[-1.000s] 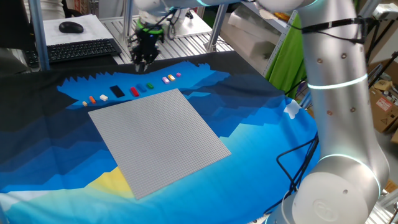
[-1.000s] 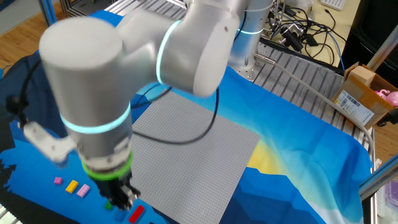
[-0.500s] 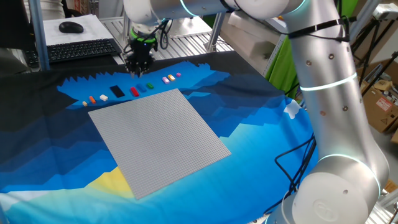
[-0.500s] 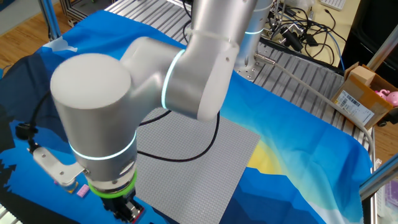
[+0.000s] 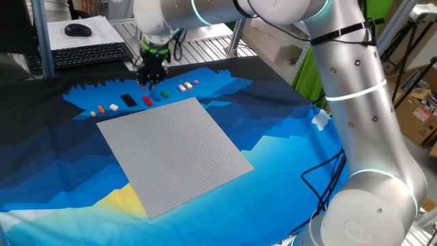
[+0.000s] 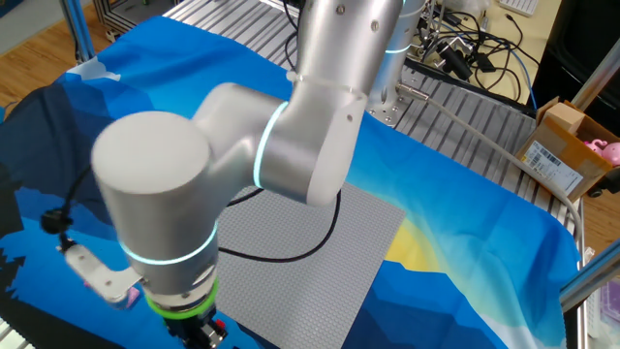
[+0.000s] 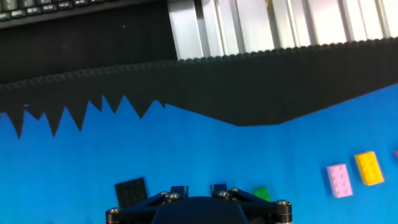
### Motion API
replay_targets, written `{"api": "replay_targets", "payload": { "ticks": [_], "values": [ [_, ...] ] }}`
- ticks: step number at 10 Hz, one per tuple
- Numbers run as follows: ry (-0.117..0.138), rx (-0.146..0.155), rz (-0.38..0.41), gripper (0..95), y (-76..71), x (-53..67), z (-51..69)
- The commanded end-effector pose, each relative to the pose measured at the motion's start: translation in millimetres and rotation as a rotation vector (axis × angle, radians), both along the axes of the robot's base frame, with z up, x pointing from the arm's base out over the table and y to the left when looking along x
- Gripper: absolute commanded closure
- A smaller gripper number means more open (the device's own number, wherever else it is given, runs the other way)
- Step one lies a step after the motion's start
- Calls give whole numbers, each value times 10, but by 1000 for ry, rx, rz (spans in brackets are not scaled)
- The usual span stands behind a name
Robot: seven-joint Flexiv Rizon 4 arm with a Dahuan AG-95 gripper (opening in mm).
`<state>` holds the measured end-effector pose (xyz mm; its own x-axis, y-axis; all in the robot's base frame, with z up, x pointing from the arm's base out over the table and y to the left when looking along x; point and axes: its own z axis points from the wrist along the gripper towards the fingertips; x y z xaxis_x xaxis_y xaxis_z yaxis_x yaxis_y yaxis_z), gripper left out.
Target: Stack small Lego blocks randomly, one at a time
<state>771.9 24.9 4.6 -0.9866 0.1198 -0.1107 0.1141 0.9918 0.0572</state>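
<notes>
So from where I'm sitting the gripper (image 5: 145, 84) is hanging low over the row of little bricks lined up on the blue cloth (image 5: 287, 143) just past the far edge of the big grey baseplate (image 5: 174, 152). On one fixed view I can pick out the orange brick (image 5: 101, 109) and white brick (image 5: 114, 106) at the left end, then a flat black piece (image 5: 128, 100), the red brick (image 5: 147, 100) right under the fingers, a green brick (image 5: 164, 94), then the pink brick (image 5: 182, 87) and yellow brick (image 5: 188, 85) further right. All of them lie loose on the cloth, none stacked, none on the baseplate. On the hand view the black piece, green, pink and yellow ones show up, and the camera housing blocks the fingertips, so I honestly can't tell how wide the fingers are or if anything's pinched between them. The other fixed view is mostly arm (image 6: 242, 165), with the gripper cut off at the bottom edge. There's a keyboard (image 5: 89, 54) and mouse (image 5: 78, 29) on the desk behind
</notes>
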Motion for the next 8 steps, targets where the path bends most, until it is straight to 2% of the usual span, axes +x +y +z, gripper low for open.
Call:
{"api": "replay_targets", "payload": {
  "ticks": [1, 3, 5, 6, 8],
  "values": [
    [22, 13, 10, 760, -21, -33, -71],
    [29, 19, 1, 760, -5, -28, -14],
    [51, 24, -3, 760, 23, -31, 177],
    [54, 24, -5, 760, 42, -14, 273],
    [52, 10, -1, 760, 35, -31, 349]
  ]
}}
